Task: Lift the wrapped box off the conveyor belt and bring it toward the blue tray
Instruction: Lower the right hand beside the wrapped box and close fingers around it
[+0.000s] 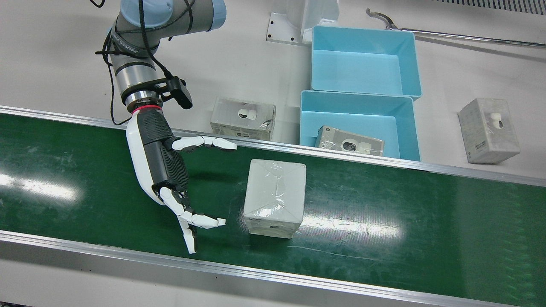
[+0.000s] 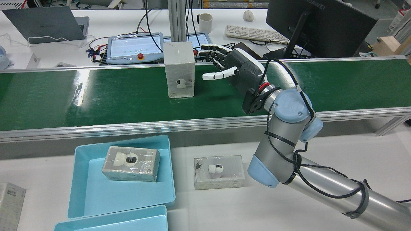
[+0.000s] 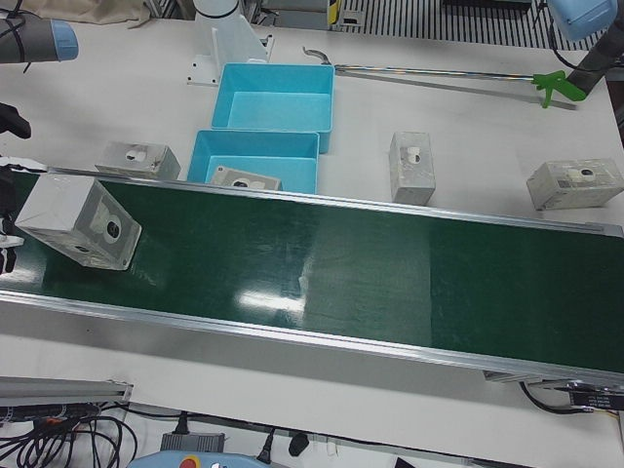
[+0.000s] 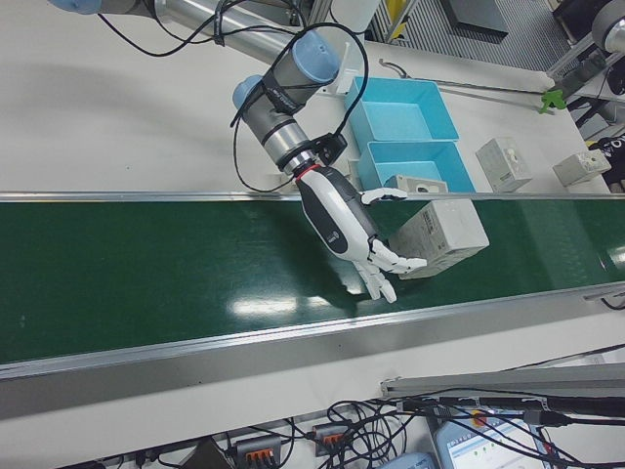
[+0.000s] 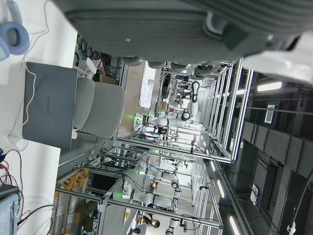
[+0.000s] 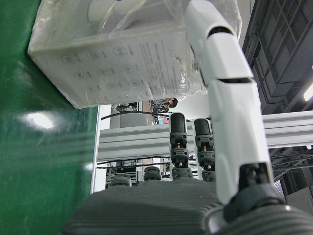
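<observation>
The wrapped box [image 1: 275, 197] stands upright on the green conveyor belt [image 1: 384, 213], just beside the right hand [image 1: 170, 175] and apart from it. That hand hangs over the belt with fingers [image 1: 204, 143] spread toward the box, holding nothing. The blue tray [image 1: 354, 128] sits on the bench beyond the belt.

"HUAWEI" on monitor back [image 2: 321, 24], also on open laptop lid [image 2: 45, 24]; other labels unreadable
</observation>
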Tool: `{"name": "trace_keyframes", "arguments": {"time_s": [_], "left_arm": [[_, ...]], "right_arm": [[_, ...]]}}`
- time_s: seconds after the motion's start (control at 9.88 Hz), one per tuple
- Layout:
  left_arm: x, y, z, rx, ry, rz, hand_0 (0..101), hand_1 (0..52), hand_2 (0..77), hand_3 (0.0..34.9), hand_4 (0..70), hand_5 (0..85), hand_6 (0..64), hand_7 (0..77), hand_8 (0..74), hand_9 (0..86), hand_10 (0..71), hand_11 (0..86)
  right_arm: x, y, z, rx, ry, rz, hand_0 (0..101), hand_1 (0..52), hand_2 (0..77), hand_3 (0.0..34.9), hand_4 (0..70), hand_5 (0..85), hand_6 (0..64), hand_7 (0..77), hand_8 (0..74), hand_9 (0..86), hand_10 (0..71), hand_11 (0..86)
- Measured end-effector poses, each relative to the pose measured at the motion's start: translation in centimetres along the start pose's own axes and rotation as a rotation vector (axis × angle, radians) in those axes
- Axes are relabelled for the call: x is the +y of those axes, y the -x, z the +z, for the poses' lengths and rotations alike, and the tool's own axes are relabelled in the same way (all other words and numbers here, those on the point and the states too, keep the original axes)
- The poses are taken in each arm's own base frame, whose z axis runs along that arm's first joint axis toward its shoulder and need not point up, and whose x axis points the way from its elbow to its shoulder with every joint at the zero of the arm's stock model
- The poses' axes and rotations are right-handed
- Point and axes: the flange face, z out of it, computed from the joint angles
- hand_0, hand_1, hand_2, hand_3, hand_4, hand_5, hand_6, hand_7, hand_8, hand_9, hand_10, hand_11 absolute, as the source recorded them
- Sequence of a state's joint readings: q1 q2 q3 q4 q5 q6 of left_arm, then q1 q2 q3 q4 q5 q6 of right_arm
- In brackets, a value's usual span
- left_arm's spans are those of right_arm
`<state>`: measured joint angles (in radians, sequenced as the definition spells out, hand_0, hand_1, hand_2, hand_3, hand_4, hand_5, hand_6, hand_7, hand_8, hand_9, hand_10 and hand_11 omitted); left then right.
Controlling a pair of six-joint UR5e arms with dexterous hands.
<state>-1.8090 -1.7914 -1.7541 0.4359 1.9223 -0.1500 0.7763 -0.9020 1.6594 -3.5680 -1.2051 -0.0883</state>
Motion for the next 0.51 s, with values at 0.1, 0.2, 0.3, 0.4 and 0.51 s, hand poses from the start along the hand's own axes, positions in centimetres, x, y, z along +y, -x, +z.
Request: {"name": "trace_keyframes", "arguments": {"time_s": [0.1, 0.2, 0.3, 0.4, 0.51], "left_arm": [[0.00, 0.00, 0.00, 0.000, 0.000, 0.000, 0, 0.0, 1.1, 0.0, 0.0, 0.5, 0.0, 0.5, 0.5, 0.0, 0.5, 0.0], [0.00, 0.00, 0.00, 0.000, 0.000, 0.000, 0, 0.0, 0.5, 0.0, 0.0, 0.5, 0.0, 0.5, 0.5, 0.0, 0.5, 0.0], [0.00, 0.00, 0.00, 0.000, 0.000, 0.000, 0, 0.0, 0.5, 0.0, 0.0, 0.5, 0.0, 0.5, 0.5, 0.0, 0.5, 0.5], [0.00, 0.00, 0.00, 0.000, 0.000, 0.000, 0, 0.0, 1.1, 0.0, 0.0, 0.5, 0.0, 0.5, 0.5, 0.0, 0.5, 0.0], [0.00, 0.00, 0.00, 0.000, 0.000, 0.000, 0, 0.0, 1.1, 0.0, 0.0, 0.5, 0.0, 0.5, 0.5, 0.0, 0.5, 0.0]], "right_arm": [[0.45, -0.50, 0.58, -0.005, 0.003, 0.000, 53, 20.7, 16.9, 7.7, 15.8, 21.3, 9.8, 26.7, 0.5, 4.4, 0.0, 1.6], [0.69, -0.68, 0.87, -0.013, 0.004, 0.001, 53, 21.8, 17.5, 7.7, 15.8, 21.3, 9.8, 26.7, 0.5, 4.4, 0.0, 1.6], [0.69, -0.77, 1.04, -0.019, 0.001, -0.001, 53, 21.8, 17.5, 9.5, 14.7, 20.7, 9.8, 26.2, 0.5, 4.4, 0.0, 1.6], [0.60, -0.86, 1.16, -0.023, -0.002, -0.002, 53, 21.8, 17.5, 11.0, 15.3, 20.2, 9.8, 26.2, 0.5, 4.4, 0.0, 1.6], [0.56, -0.95, 1.27, -0.025, -0.004, -0.003, 53, 21.8, 17.5, 11.0, 15.3, 20.2, 9.8, 26.2, 0.5, 4.4, 0.0, 1.6]]}}
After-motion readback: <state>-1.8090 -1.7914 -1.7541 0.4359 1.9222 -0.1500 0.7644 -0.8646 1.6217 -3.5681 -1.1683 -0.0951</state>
